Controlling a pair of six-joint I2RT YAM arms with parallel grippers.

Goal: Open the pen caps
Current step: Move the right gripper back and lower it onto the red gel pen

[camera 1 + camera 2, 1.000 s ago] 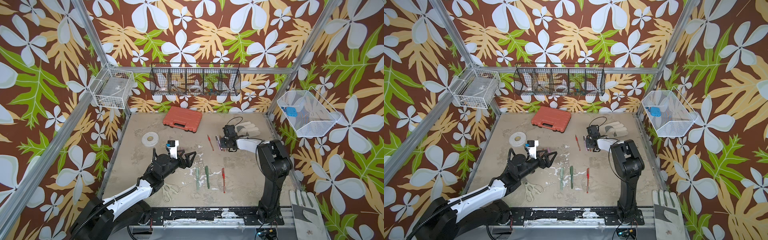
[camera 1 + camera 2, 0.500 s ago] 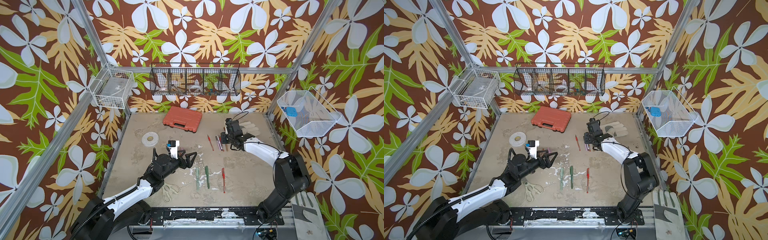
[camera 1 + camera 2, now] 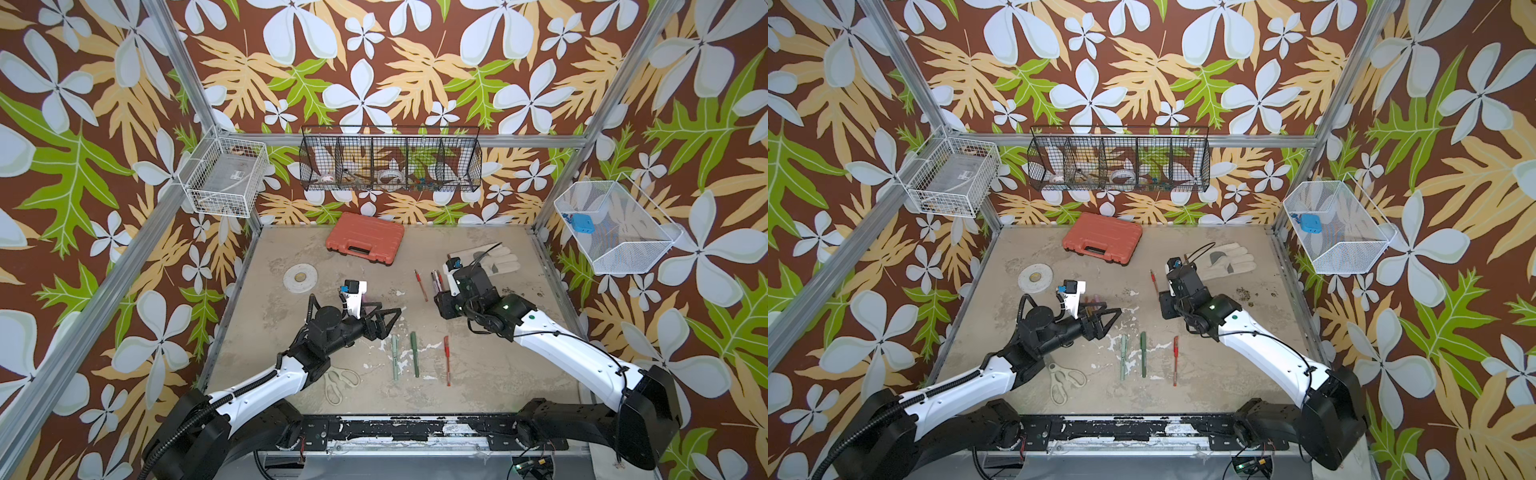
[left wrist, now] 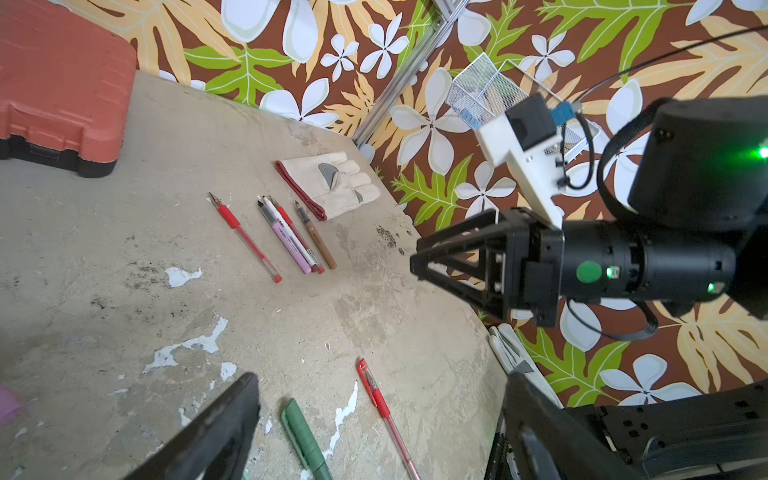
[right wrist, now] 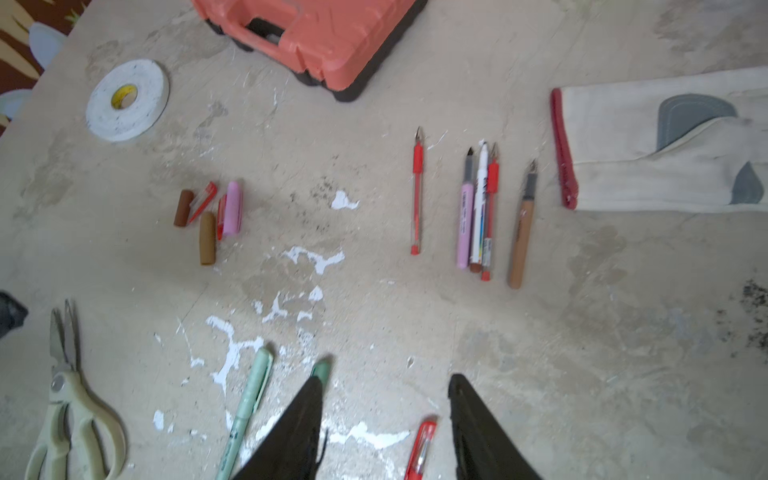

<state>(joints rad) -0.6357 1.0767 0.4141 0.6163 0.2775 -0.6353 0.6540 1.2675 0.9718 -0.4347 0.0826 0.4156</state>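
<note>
Several loose pen caps (image 5: 233,208), pink, red and brown, lie in a cluster on the table; in both top views my left wrist camera mostly hides them. Three capped pens lie side by side near the front: pale green (image 3: 395,357), dark green (image 3: 414,353) and red (image 3: 447,359). Several uncapped pens (image 5: 482,208) lie beside the glove. My left gripper (image 3: 384,322) hovers open just left of the capped pens, holding nothing. My right gripper (image 3: 442,305) hangs open above the table between the uncapped and capped pens, with the red pen's cap (image 5: 422,442) below its fingers.
An orange tool case (image 3: 365,243) sits at the back, a white tape roll (image 3: 300,277) at the back left. A work glove (image 3: 494,259) lies at the back right. Scissors (image 3: 340,384) lie by the left arm near the front. Wire baskets hang on the walls.
My right gripper has pulled back from the uncapped pens toward the table's middle and its jaws have opened wider. The left arm has shifted slightly to the right.
</note>
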